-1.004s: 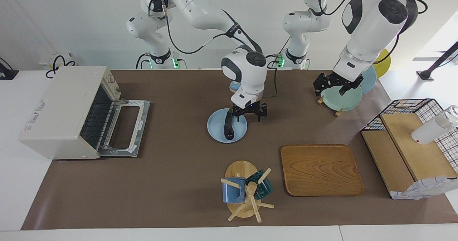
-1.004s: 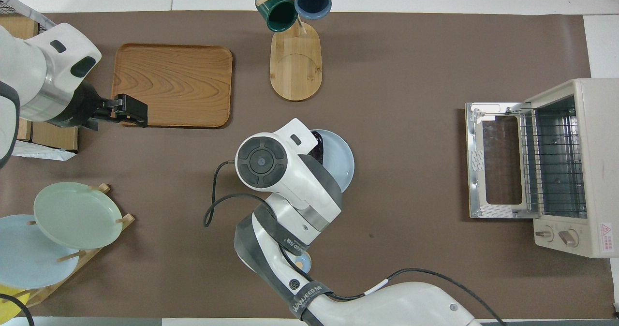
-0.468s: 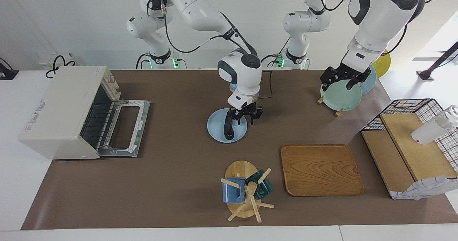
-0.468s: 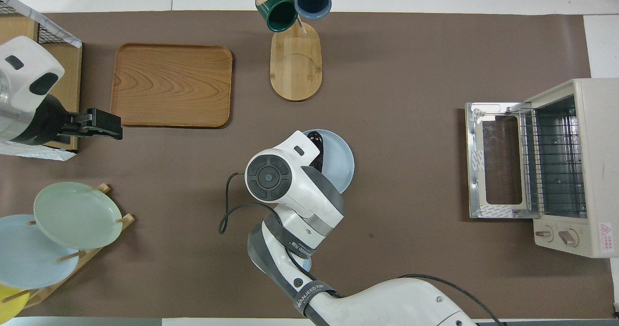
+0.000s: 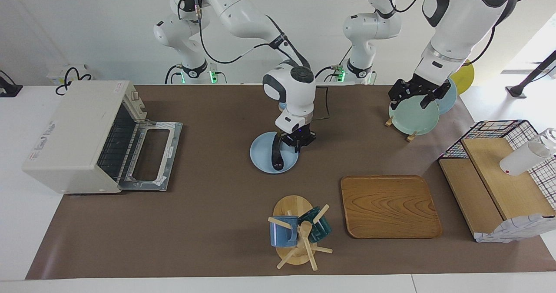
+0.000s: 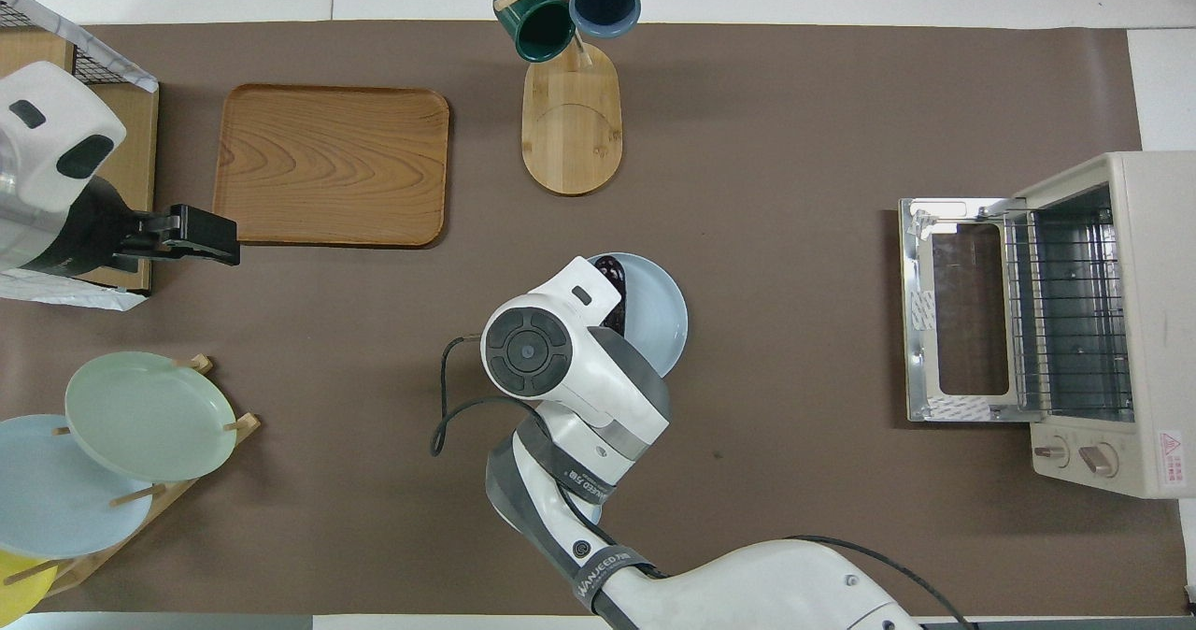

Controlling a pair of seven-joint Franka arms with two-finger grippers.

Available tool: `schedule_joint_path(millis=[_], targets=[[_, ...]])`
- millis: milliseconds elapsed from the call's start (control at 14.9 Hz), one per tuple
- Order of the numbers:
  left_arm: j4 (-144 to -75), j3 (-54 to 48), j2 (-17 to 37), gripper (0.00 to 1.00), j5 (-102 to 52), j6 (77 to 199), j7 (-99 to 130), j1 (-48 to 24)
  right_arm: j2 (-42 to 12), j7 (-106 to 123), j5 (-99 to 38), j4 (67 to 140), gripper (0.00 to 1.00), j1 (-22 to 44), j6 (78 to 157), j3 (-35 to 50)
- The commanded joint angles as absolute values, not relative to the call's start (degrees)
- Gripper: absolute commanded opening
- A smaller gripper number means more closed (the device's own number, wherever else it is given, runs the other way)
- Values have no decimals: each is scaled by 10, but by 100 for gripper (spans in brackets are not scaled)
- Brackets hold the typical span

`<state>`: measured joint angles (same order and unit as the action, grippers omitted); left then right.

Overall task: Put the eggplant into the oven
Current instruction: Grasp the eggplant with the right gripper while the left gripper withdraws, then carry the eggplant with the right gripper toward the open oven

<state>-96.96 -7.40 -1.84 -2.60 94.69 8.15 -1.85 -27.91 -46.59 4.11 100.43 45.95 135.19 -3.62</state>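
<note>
You see a white worktop [image 5: 17, 241] under a brown mat [image 5: 208, 206], white wall at the frame's top. At the center, the eggplant [image 5: 276, 156] lies on a pale blue plate [image 5: 260, 158]; the right end effector [image 5: 295, 144] is clenched at the plate's right rim, though contact is unclear. The oven [image 5: 74, 132] sits center-left, door down. The left end effector [image 5: 412, 98], fingers spread, waits upper right over the plate rack [image 5: 410, 134].

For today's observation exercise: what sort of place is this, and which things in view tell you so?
Most likely a robotics lab staged as a kitchen. A toaster oven with its door open, a rack of plates and a mug stand sit on one covered table, an eggplant lies on a blue plate, and two robot arms work there.
</note>
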Motion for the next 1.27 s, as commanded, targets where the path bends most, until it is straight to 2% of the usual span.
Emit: schedule_joint_path(millis=[0,134,401,535,803,1004,1204], targets=[[-947,-55,-4,100,-14,933,77,-42,-268,-453,45,1023,0,458,1360,-34],[-954,-42,-8,100,-14,926,77,-54,-268,-440,58,1008,0,458,1332,-35],[-955,-42,-11,100,-14,894,76,-54,-270,-406,98,909,0,437,1153,-37],[-954,-42,-11,100,-14,894,76,-54,-261,-386,104,900,0,418,1101,-40],[-954,-43,-11,100,-14,893,76,-51,-187,-296,109,937,0,344,1014,-41],[-955,-43,-11,100,-14,895,76,-48,-109,-202,112,1022,0,253,1005,-40],[-954,-41,-11,100,-14,899,39,-47,-65,-120,113,1084,0,173,1007,-40]])
